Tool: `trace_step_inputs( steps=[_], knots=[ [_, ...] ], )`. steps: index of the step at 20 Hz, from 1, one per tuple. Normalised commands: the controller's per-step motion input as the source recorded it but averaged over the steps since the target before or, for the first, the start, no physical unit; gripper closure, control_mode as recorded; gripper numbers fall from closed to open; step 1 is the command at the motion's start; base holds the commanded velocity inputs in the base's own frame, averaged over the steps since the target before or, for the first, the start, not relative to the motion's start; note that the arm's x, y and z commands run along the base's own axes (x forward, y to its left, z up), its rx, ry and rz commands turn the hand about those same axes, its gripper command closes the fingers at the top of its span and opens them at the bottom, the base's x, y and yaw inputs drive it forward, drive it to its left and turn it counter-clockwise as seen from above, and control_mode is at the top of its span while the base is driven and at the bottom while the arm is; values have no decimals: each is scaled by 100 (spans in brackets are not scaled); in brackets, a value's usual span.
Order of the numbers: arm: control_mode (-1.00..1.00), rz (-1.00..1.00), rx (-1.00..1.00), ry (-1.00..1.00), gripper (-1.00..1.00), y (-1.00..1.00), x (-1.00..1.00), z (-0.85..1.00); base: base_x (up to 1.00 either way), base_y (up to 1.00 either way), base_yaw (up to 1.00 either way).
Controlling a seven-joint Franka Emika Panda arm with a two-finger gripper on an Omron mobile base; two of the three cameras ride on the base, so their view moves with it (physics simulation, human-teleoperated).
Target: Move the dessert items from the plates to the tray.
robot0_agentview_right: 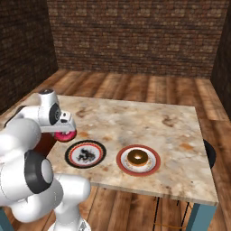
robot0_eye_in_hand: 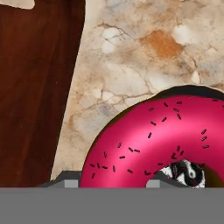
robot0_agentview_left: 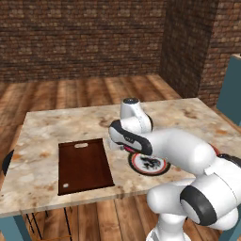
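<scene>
Pink doughnut (robot0_eye_in_hand: 162, 144) clamped between gripper (robot0_agentview_right: 66, 133) fingertips, lifted over marble table (robot0_agentview_right: 149, 122); black-rimmed plate (robot0_agentview_right: 85, 154) just beneath, tray (robot0_agentview_left: 84, 164) off to gripper's side.

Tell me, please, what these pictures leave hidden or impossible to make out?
- Left base view: the arm covers part of the black-rimmed plate and nearly all of the red-rimmed one.
- Right base view: the arm hides most of the tray.
- Hand view: the pink doughnut is cut off by the bottom and right edges; the jaws' grip on it cannot be judged.
</scene>
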Motion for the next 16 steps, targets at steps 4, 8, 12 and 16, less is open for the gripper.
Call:
trace_step_inputs(
  steps=[4, 8, 12, 16],
  knots=[
    [-100, 16, 6, -7, 100, 72, 0, 22, 0, 0, 0],
    [-100, 26, 5, -1, 100, 69, 0, 18, 0, 0, 0],
    [-100, 31, 0, 0, 100, 76, 3, 12, 0, 0, 0],
    [-100, 30, 0, 0, 100, 62, 3, 7, 0, 0, 0]
  ],
)
